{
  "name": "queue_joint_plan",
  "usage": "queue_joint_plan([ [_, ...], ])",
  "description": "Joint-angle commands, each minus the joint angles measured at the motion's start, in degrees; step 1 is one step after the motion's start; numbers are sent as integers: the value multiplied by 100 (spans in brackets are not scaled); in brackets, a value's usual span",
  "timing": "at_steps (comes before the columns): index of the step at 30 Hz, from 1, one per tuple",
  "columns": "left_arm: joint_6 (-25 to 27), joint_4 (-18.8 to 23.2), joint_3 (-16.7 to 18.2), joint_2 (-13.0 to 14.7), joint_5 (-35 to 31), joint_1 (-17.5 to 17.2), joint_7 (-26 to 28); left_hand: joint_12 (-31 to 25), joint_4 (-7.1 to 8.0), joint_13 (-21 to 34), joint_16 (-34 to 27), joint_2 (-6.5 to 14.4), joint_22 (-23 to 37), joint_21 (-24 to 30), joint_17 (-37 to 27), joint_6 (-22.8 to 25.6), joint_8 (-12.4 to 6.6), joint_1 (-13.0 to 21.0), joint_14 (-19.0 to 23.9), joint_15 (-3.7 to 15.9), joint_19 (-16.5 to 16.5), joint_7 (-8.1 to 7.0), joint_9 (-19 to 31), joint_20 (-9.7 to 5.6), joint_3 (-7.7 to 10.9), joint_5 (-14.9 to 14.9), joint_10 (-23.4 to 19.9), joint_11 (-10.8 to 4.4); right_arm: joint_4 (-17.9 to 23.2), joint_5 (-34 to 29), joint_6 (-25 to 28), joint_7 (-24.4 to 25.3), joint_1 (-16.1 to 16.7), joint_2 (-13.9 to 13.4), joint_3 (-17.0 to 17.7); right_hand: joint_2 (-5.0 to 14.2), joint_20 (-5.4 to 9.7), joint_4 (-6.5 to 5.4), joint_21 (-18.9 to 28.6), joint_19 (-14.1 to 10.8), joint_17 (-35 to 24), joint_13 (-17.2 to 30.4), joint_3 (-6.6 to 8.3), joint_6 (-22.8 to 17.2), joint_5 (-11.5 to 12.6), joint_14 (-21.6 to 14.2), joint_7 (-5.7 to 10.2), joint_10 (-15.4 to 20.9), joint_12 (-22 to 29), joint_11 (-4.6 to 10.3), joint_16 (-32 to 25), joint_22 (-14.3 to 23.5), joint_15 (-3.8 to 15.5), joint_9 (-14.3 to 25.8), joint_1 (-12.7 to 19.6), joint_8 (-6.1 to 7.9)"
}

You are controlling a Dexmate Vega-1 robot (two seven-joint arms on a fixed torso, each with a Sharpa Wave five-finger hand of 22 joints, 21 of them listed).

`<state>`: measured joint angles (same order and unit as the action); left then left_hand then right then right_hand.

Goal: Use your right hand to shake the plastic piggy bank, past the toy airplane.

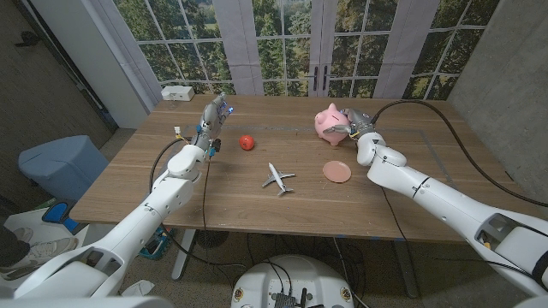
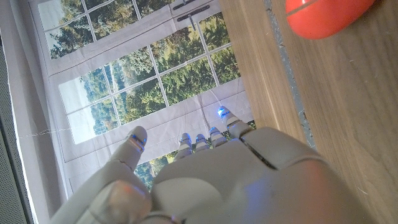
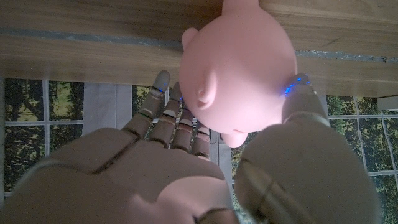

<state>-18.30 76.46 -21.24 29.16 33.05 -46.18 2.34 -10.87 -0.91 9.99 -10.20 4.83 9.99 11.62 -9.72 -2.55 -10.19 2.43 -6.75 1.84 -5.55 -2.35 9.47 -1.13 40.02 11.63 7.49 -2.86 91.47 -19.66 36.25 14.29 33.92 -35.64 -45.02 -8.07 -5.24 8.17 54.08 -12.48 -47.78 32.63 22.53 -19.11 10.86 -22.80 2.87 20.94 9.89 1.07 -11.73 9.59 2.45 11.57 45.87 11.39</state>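
My right hand (image 1: 354, 130) grips the smooth pink plastic piggy bank (image 1: 328, 124) near the far edge of the wooden table (image 1: 214, 201), beyond the white toy airplane (image 1: 276, 178). A flat pink disc (image 1: 336, 171) lies just beside my right forearm. My left hand (image 1: 211, 120) is released, fingers apart, near a glossy red ball (image 1: 247, 142), with bare wood between them.

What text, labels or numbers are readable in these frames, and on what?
None readable.
Piggy bank held by the right hand: plain pink, no print visible.
Toy airplane: any markings too small to read.
White box at the table's far edge: too small to tell.
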Motion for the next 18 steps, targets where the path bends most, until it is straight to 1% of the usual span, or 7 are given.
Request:
queue_joint_plan([
  [1,-17,96,27,38,-5,-82,31,-1,-38,16,1,275,15,-30,-11,11,-19,-31,-3,147,-35,-22,31,21,28,-5,25,-28,233,67,146,8,60,-103,39,51,-154,-142,-270,234,159,-122,-162,410,131,435,-92,-417,29,-100,70,13,-100,1,-263,-77],
  [3,-19,118,33,44,2,-101,34,0,-41,16,1,275,15,-29,-10,17,-21,-29,-1,144,-37,-32,31,24,29,-5,28,-29,283,248,-58,9,148,-159,173,-28,-220,-341,-480,283,306,-243,-476,861,318,630,-168,-694,44,-174,45,17,-210,-7,-781,-106],
  [4,-22,129,35,49,-2,-110,37,1,-42,16,1,276,15,-30,-10,18,-21,-29,0,140,-36,-35,31,24,29,-5,28,-28,306,339,-172,-7,189,-195,233,-10,-252,-424,-551,312,347,-278,-569,979,361,717,-238,-774,52,-214,45,19,-246,-9,-967,-108],
  [6,-21,155,40,57,-2,-130,46,0,-43,16,1,277,15,-29,-10,20,-22,-28,-1,140,-37,-41,31,24,29,-5,26,-27,324,426,-377,122,295,-226,333,38,-326,-576,-736,508,418,-341,-729,1073,409,958,-247,-920,61,-278,68,23,-360,-13,-1305,-78],
  [8,-18,182,44,67,0,-149,49,0,-47,16,1,278,15,-30,-10,20,-21,-25,0,143,-36,-42,31,25,30,-5,28,-32,345,481,-577,261,396,-260,416,93,-380,-676,-834,601,456,-377,-806,1046,415,1109,-241,-1001,64,-276,81,24,-390,-15,-1512,-44],
  [14,-21,278,58,102,-9,-213,72,-1,-51,16,1,284,15,-29,-10,20,-20,-22,1,148,-37,-48,31,29,33,-5,25,-31,393,769,-1161,529,687,-343,726,72,-513,-851,-1185,901,627,-530,-1073,1235,450,1610,-168,-1386,40,-433,112,18,-624,-30,-2002,-72],
  [18,-15,359,70,128,-16,-267,99,0,-56,16,2,286,15,-28,-9,20,-19,-19,-1,148,-40,-51,32,29,34,-5,27,-33,250,982,-2012,872,932,-365,962,71,-518,-883,-1302,1012,685,-588,-1138,1280,467,1806,-160,-1519,33,-440,136,15,-632,-34,-2106,-66],
])
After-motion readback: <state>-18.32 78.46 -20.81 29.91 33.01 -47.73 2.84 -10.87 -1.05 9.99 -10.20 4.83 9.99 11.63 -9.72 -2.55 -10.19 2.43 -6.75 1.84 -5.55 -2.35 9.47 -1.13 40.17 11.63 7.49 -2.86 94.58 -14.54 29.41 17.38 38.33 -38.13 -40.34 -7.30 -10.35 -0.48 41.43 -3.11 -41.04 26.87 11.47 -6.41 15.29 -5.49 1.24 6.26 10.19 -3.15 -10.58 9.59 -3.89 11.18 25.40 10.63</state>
